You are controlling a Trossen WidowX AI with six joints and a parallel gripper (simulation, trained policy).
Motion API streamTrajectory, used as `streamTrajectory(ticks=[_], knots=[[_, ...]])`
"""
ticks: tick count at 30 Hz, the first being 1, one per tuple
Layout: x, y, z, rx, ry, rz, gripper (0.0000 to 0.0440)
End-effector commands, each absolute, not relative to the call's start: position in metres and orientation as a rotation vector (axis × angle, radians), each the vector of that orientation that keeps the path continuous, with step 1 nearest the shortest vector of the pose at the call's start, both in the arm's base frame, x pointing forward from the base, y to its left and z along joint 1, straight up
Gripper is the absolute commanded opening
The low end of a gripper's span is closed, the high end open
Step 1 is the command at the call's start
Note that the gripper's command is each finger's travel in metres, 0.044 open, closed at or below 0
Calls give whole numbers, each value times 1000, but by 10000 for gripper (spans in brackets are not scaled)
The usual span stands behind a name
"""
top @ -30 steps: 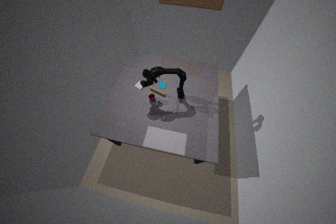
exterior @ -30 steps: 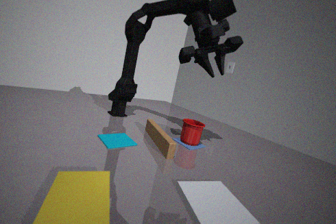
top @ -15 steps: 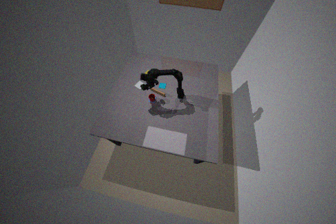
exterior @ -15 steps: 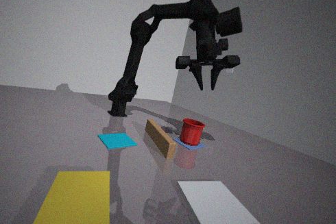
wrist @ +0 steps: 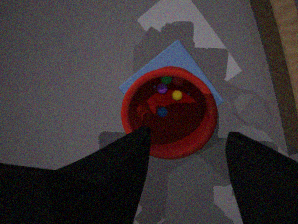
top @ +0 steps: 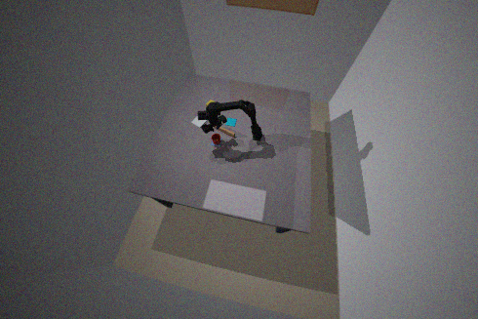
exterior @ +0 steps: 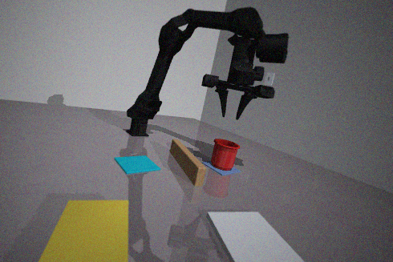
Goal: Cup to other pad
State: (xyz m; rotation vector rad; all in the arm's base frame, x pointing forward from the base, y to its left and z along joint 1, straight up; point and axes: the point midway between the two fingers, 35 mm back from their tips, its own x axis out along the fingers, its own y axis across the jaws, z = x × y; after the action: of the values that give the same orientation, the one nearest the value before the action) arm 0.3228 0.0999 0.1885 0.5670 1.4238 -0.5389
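Observation:
The red cup (top: 216, 137) (exterior: 224, 155) (wrist: 212, 112) stands upright on the blue pad (exterior: 232, 171) (wrist: 176, 55). The wrist view shows several marbles inside it, among them a yellow marble (wrist: 177, 95), a blue marble (wrist: 162, 112) and a green marble (wrist: 166, 80). The cyan pad (top: 231, 122) (exterior: 137, 164) lies bare on the other side of the wooden bar. My gripper (exterior: 230, 117) is partly open and empty, pointing down above the cup. Its fingertips are well clear of the rim. In the wrist view the left fingertip overlaps the cup's near rim.
A wooden bar (top: 227, 132) (exterior: 186, 161) (wrist: 289, 30) stands on edge between the two pads. A yellow slab (exterior: 88, 231) and a white slab (top: 197, 121) (exterior: 254, 235) lie farther out. A large pale sheet (top: 235, 200) lies at the table's edge.

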Motion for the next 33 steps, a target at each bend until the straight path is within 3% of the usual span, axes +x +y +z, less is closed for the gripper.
streamTrajectory(ticks=[1, 33], knots=[[319, 98, 179, 546, 1452, -578, 172], [306, 94, 76, 397, 1586, -674, 190]])
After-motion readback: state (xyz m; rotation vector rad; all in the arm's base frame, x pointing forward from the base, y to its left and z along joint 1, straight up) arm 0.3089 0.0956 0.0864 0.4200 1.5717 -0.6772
